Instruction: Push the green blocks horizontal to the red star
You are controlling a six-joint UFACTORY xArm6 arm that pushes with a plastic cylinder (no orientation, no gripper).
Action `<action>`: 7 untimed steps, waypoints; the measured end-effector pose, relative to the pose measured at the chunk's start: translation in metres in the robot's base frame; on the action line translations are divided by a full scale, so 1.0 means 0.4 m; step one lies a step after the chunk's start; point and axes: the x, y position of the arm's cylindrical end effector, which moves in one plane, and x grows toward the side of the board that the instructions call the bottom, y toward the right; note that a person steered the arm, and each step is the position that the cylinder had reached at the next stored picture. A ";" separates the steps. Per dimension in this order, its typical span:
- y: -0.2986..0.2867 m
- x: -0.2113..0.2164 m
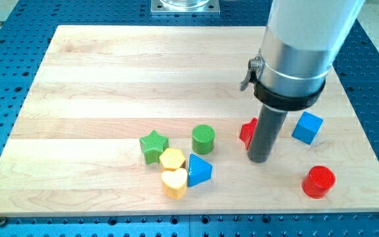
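I am looking at my arm (304,33) as a broad cylinder, its upper casing showing pale grey-white and its lower band shining silver metal. A black ring (288,97) is circling the base of that band, with a small grey clamp lever (250,74) sticking out. Below, the dark grey rod is ending in my tip (259,160).

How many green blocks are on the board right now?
2. The green star lies left of centre, touching the yellow hexagon. The green cylinder stands to its right, left of my tip. None seems hidden.
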 end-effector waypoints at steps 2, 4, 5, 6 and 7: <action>0.081 -0.183; -0.164 -0.004; -0.268 -0.004; -0.368 0.075; -0.409 -0.004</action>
